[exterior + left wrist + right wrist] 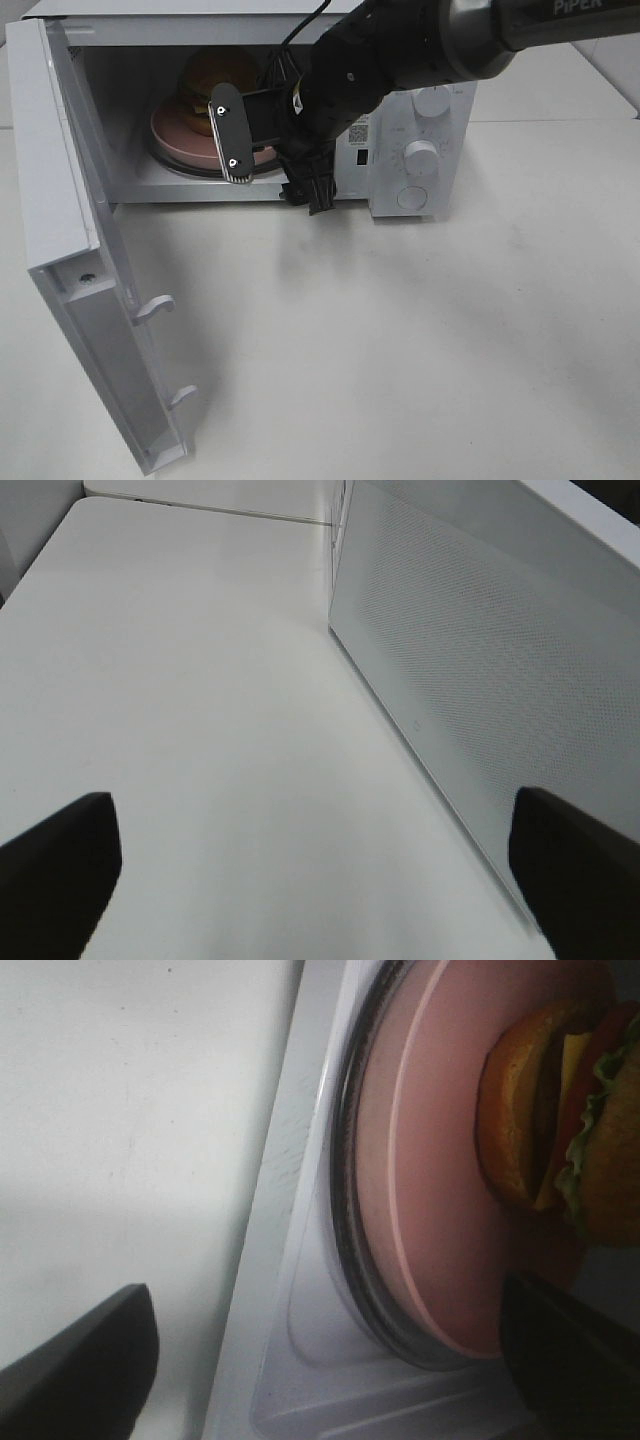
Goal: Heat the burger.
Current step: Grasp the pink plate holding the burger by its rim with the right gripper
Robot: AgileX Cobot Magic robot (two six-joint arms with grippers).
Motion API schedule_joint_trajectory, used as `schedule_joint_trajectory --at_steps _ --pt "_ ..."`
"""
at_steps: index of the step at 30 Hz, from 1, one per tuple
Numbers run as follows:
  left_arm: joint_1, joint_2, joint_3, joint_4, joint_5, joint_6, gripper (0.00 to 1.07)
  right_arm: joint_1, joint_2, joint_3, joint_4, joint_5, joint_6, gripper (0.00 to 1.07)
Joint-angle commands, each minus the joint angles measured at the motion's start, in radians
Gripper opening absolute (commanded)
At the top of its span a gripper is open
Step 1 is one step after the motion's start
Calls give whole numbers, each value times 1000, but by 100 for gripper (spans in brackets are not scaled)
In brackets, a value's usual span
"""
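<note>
Burger [213,80] on pink plate [175,140] inside microwave [420,150]; "PIPER"-lettered right pincer [320,1360] wide open, empty, likewise left pincer [320,870].

Microwave [420,120] casing: smooth white plastic look, satin. Its door [470,680] has a fine perforated mesh behind a clear pane. Surface [420,350]: matt white, faint specks. Pink plate [440,1160]: smooth, low sheen, sitting on a clear glass-like turntable [345,1250]. Burger [560,1110] bun matt. Right claw [230,135] fingers: matt black, plastic-looking.
</note>
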Motion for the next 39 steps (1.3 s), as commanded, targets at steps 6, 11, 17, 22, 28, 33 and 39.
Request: schedule_joint_trajectory --at_steps 6,11,17,22,28,33,39 --pt "0 -17 3 -2 -12 3 98 2 84 -109 -6 10 51 87" --pt "0 -17 3 -2 -12 3 98 2 159 -202 -7 38 51 86" --pt "0 -17 3 -2 -12 3 98 2 207 -271 -6 56 52 86" --pt "0 -17 3 -2 -12 3 98 2 241 -316 -2 58 52 85" --pt "0 -17 3 -2 -12 3 98 2 282 -375 -2 82 52 84" --pt "0 -17 3 -2 -12 5 98 2 306 -410 -2 79 54 83" --pt "0 -17 3 -2 -12 4 98 2 325 -432 13 80 59 77"
